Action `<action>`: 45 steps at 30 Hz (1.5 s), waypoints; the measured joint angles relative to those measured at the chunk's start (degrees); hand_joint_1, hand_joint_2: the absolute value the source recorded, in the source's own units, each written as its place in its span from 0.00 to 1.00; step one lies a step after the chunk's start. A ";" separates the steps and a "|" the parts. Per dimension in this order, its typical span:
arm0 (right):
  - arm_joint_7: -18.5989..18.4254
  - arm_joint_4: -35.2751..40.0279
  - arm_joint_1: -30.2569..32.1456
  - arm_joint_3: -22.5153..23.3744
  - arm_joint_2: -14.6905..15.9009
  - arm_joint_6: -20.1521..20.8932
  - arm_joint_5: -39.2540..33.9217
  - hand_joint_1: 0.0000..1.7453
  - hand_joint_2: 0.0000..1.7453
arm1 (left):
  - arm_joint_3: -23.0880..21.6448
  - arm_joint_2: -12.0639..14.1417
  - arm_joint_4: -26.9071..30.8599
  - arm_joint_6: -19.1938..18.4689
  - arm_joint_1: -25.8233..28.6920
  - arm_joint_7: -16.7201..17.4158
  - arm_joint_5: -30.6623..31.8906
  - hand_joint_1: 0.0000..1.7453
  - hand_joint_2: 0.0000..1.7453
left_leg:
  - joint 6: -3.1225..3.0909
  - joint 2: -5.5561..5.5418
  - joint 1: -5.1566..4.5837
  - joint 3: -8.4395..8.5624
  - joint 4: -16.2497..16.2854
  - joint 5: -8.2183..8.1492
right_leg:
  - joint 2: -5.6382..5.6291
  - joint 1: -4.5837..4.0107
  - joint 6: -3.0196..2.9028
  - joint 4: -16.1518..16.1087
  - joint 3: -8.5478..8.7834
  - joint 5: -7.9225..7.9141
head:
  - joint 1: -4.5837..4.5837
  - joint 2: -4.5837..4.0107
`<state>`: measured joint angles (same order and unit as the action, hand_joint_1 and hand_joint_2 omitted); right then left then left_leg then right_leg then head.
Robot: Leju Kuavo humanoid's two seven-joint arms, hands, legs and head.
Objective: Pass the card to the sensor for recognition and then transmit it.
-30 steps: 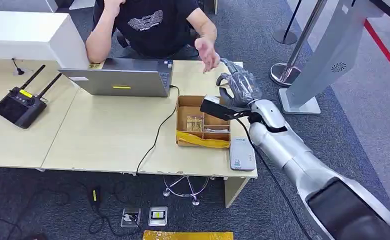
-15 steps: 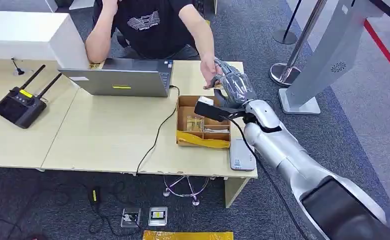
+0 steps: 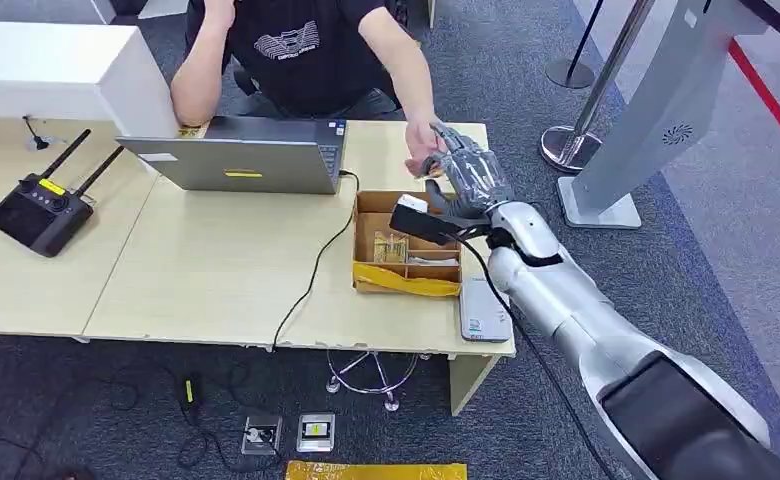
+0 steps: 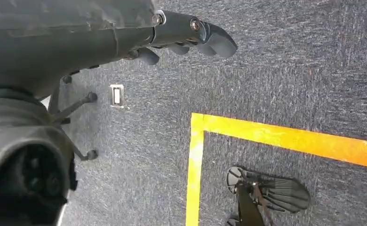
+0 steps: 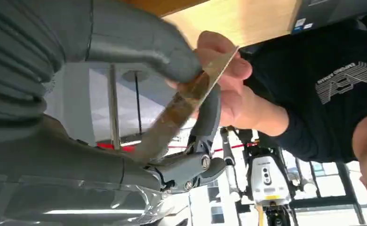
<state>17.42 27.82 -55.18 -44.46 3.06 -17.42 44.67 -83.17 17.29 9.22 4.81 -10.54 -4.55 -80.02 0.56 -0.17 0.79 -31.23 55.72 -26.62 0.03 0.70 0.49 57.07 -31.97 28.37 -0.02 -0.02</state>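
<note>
Left hand [image 4: 181,35] hangs over grey carpet beside a yellow floor line [image 4: 285,139]; fingers open, nearly straight, nothing in them.

Near edge of the table [image 3: 216,270], right end: a flat white-grey sensor [image 3: 485,310] lies at the corner, just on the near side of an open cardboard box [image 3: 406,243]. The box has inner compartments with small items; a yellow tape strip runs along its near wall. A black cable [image 3: 316,265] runs from the laptop [image 3: 241,153] across the tabletop and drops over the near edge.

Right arm reaches from the lower right across the table's right end, passing over the sensor and the box's right side. Right hand [image 3: 466,170] is raised above the far right corner of the table, beyond the box. In the right wrist view the thumb and a dark finger [image 5: 207,115] are clamped on the card [image 5: 191,92], seen edge-on as a thin tan strip. The far end of the card is pinched by the person's hand [image 5: 228,80], so both hold it at once. In the head view that hand [image 3: 421,140] meets the robot's fingers at the far table edge.

Far left on the table: a black remote controller [image 3: 41,210] with two antennas. The person, in a black shirt, sits behind the laptop on the far side.
</note>
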 joint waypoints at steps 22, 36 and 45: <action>0.96 -1.90 -0.65 0.81 -0.52 -0.90 1.60 0.00 0.00 | -0.15 -0.07 0.00 0.00 0.14 0.00 -0.63 0.00 0.00 | 0.00 0.00 0.00 0.00 0.01 0.00 | 0.00 0.00 0.00 0.00 0.01 0.00 | 0.00 0.00; -6.34 4.74 -0.16 3.06 2.45 3.05 0.38 0.00 0.00 | -0.15 -0.39 0.00 1.44 0.62 1.92 -4.46 0.00 0.00 | 0.00 0.02 0.00 0.03 0.09 0.00 | -0.02 0.00 0.00 -0.01 0.00 0.00 | 0.00 0.00; -10.85 18.10 4.02 4.39 8.90 6.25 -0.39 0.00 0.00 | -0.13 -0.52 0.00 2.08 0.86 2.84 -5.38 0.00 0.00 | -0.01 0.11 0.00 0.02 0.15 -0.02 | -0.03 0.00 0.02 -0.01 -0.01 -0.02 | 0.00 0.00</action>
<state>6.58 45.92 -51.16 -40.06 11.96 -11.17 44.28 -83.30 16.76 9.22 6.89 -9.68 -1.70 -85.40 0.55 -0.06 0.79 -31.21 55.87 -26.64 0.00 0.70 0.51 57.06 -31.98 28.35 -0.02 -0.02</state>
